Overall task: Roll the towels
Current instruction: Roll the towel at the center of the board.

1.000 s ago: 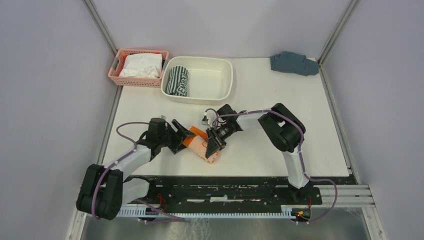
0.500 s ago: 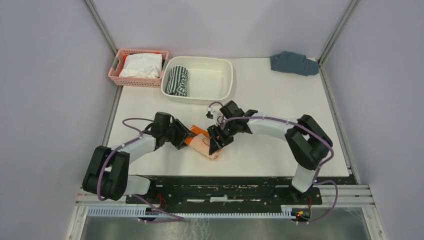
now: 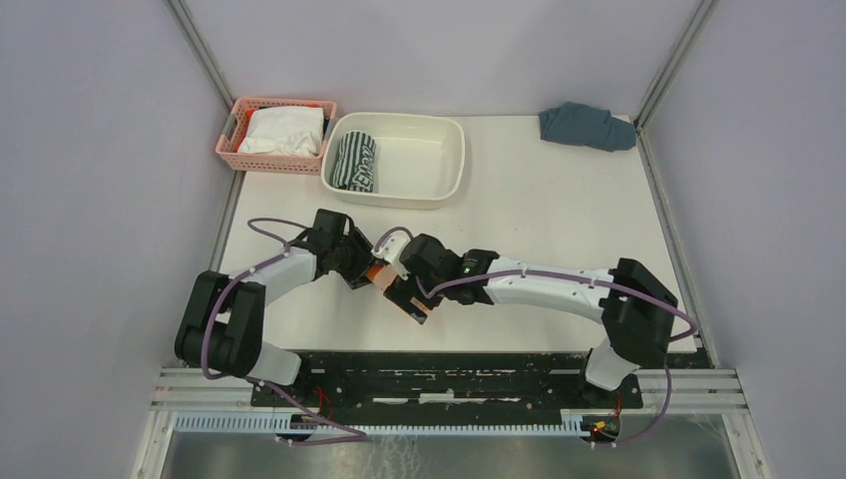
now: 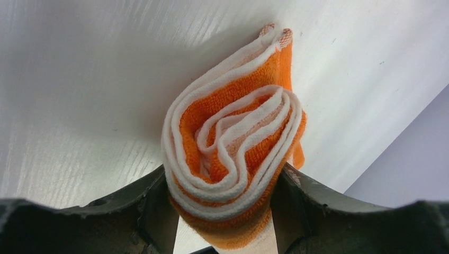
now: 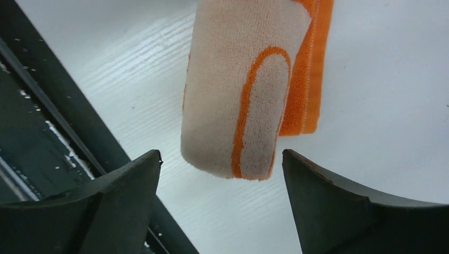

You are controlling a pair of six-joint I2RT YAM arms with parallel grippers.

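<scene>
The orange towel point(image 4: 233, 137) is rolled up, its spiral end facing the left wrist camera. My left gripper point(image 4: 222, 211) holds it, with both fingers pressed against the roll's sides. From above, only a bit of the orange towel point(image 3: 379, 274) shows between my left gripper point(image 3: 363, 270) and my right gripper point(image 3: 409, 296). In the right wrist view the peach side of the orange towel point(image 5: 238, 100) lies just ahead of my right gripper point(image 5: 221, 156), which is open and touches nothing. The striped towel point(image 3: 354, 162) lies rolled in the white tub point(image 3: 454, 160).
A pink basket point(image 3: 235, 142) holding a white cloth point(image 3: 282, 130) stands at the back left beside the tub. A blue-grey cloth point(image 3: 587, 126) lies at the back right. The black base rail point(image 3: 449, 364) runs along the near edge, close to the grippers.
My right gripper has opened and let go of the orange roll, and has risen. My left gripper has closed on the roll and shifted slightly back and right.
</scene>
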